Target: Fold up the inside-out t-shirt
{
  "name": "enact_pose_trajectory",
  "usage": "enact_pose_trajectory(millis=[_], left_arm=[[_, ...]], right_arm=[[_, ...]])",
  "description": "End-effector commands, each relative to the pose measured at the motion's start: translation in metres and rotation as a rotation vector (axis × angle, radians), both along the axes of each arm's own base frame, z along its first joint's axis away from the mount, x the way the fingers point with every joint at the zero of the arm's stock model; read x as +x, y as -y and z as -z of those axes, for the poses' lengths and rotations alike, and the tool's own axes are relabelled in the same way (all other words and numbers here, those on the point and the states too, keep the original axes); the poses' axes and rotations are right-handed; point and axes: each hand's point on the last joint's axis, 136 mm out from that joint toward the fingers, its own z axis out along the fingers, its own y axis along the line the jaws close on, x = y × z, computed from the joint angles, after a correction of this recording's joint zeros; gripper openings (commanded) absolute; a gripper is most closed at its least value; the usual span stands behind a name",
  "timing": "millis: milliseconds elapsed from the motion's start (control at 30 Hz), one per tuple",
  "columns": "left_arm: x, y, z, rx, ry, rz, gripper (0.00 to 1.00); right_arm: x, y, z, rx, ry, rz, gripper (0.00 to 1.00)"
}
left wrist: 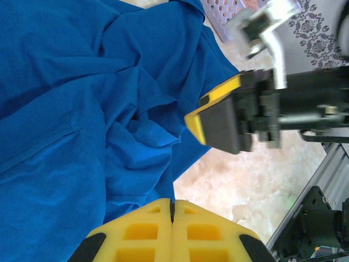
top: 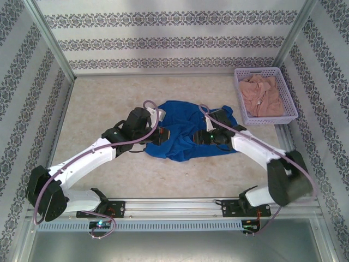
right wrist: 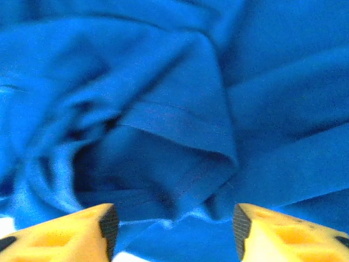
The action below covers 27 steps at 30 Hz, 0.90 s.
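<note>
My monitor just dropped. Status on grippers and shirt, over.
Left gripper shut beside blue t-shirt. Right gripper open, low over its folds. Crumpled, not folded. Basket stands apart, nothing in the way.

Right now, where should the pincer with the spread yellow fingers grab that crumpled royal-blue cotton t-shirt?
Probably the raised hemmed fold of the royal-blue cotton t-shirt, directly ahead of the open right pincer. It stands up as a ridge off the surrounding cloth, so coming straight forward, one finger on each side, should pinch it.

t-shirt [right wrist: 180, 109] blurred, edges cropped
</note>
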Motion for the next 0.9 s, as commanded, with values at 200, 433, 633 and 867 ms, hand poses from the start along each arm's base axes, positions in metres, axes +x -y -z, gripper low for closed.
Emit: enact_pose_trajectory(millis=[200,433,633,867], left_arm=[[0.005,-0.002,0.009,-0.002,-0.010,-0.026,0.00],[0.007,0.001,0.019,0.016,-0.026,-0.013,0.00],[0.011,0.007,0.030,0.027,-0.045,0.002,0.00],[0.020,0.063,0.043,-0.139,-0.176,0.076,0.36]], right_arm=[[0.048,-0.010,0.026,-0.062,-0.014,-0.045,0.49],[0.064,-0.018,0.027,-0.055,-0.004,-0.058,0.22],[0.063,-0.024,0.011,-0.024,0.032,-0.077,0.00],[0.022,-0.040,-0.057,0.307,0.122,-0.102,0.00]])
